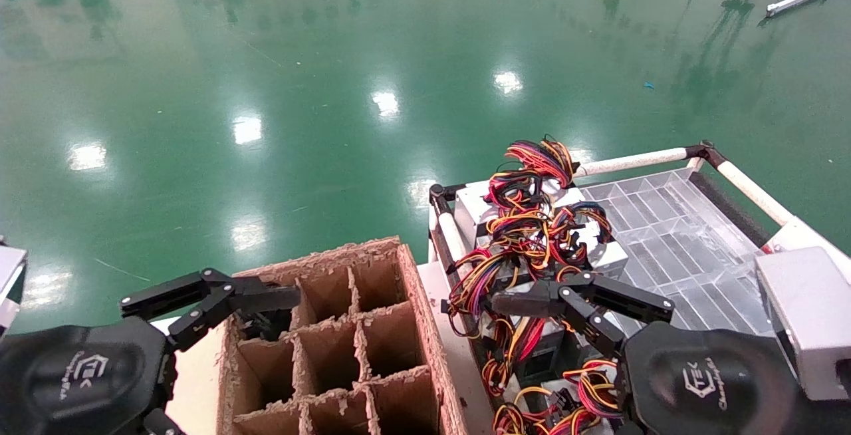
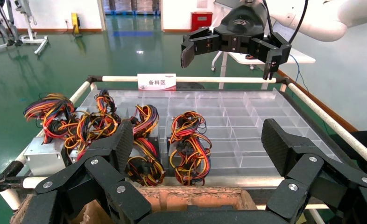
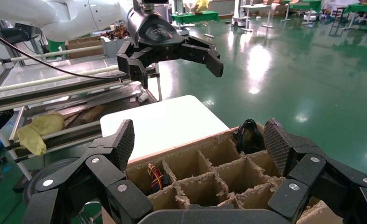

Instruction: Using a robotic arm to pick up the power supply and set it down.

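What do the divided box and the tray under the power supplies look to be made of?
Divided box: brown corrugated cardboard, matte, with ragged fibrous cut edges. Tray: likely clear moulded plastic, glossy and see-through, ribbed into compartments.

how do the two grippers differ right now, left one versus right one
The left gripper hangs over the cardboard divider box; the right gripper hangs over the rack's power supplies with coloured wire bundles. The left points at a box cell, the right at wires. Both are open, empty and black.
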`<state>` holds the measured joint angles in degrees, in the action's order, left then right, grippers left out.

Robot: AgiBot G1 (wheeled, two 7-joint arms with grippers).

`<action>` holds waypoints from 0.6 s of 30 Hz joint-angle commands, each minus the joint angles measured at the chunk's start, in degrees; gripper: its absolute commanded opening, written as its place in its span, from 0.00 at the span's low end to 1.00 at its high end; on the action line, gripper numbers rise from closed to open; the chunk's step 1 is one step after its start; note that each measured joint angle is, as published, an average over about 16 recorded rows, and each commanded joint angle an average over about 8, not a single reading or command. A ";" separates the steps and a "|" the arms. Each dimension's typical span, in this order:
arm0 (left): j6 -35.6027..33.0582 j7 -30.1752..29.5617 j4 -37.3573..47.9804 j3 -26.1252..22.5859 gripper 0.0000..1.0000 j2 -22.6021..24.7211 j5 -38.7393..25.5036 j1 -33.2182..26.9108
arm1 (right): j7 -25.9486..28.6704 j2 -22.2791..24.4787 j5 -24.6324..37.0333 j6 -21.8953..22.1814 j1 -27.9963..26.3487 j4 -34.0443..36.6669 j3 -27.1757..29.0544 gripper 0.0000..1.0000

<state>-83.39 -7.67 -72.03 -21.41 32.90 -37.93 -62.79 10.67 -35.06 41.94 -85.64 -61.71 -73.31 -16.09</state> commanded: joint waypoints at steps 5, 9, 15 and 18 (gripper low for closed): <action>0.00 0.00 0.00 0.00 0.00 0.00 0.00 0.00 | 0.00 0.00 0.00 0.00 0.00 0.00 0.00 1.00; 0.00 0.00 0.00 0.00 0.00 0.00 0.00 0.00 | 0.00 0.00 0.00 0.00 0.00 0.00 0.00 1.00; 0.00 0.00 0.00 0.00 0.00 0.00 0.00 0.00 | 0.00 0.00 0.00 0.00 0.00 0.00 0.00 1.00; 0.00 0.00 0.00 0.00 0.00 0.00 0.00 0.00 | 0.00 0.00 0.00 0.00 0.00 0.00 0.00 1.00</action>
<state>-83.39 -7.67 -72.03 -21.41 32.90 -37.93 -62.79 10.67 -35.06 41.94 -85.64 -61.71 -73.31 -16.09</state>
